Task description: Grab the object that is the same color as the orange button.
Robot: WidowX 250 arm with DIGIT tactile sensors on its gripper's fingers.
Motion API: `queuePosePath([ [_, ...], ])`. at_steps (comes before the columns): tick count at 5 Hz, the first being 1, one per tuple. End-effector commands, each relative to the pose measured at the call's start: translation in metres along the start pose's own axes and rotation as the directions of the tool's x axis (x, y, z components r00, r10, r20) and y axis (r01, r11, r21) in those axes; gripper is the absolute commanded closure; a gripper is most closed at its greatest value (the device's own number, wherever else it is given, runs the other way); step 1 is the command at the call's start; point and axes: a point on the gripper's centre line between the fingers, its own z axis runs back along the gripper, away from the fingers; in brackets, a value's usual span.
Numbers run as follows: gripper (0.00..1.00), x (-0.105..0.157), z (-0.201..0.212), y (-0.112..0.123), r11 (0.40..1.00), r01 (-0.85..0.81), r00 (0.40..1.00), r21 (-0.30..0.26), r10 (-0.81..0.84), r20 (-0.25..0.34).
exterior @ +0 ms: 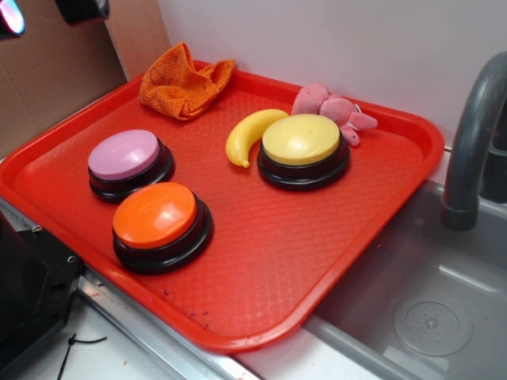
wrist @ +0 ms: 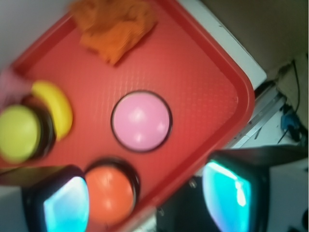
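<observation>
nothing grabbed yet: the whole reach and pinch is left to do.

the red tray (exterior: 372, 229) fills the frame; on it, lower left, sits the orange button (exterior: 155, 215), and at the upper left corner lies the orange cloth (exterior: 184, 81), crumpled and untouched (same colour as that button). in the wrist view the gripper (wrist: 145, 203) hangs high above the tray's edge, fingers spread wide and holding nothing, cloth well apart at top of frame.
</observation>
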Motion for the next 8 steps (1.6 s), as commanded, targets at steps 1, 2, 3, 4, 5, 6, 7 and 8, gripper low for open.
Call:
queuePosePath([
  [1,0.00,0.056,-0.034,0.005,0.933,-0.360,0.918,-0.021,0.359,0.170],
  [2,0.00,0.087,-0.052,0.009,0.874,-0.486,0.859,-0.027,0.483,0.173],
  [3,0.00,0.113,-0.080,0.001,0.836,-0.548,0.820,-0.033,0.544,0.178],
  [4,0.00,0.131,-0.108,-0.011,0.848,-0.530,0.835,-0.025,0.526,0.158],
  [5,0.00,0.143,-0.129,-0.014,0.829,-0.558,0.804,-0.044,0.553,0.219],
  [6,0.00,0.141,-0.135,-0.011,0.820,-0.567,0.782,-0.077,0.565,0.263],
  [7,0.00,0.139,-0.158,0.000,0.797,-0.590,0.760,-0.130,0.603,0.243],
  [8,0.56,0.138,-0.162,-0.002,0.805,-0.572,0.768,-0.159,0.593,0.241],
])
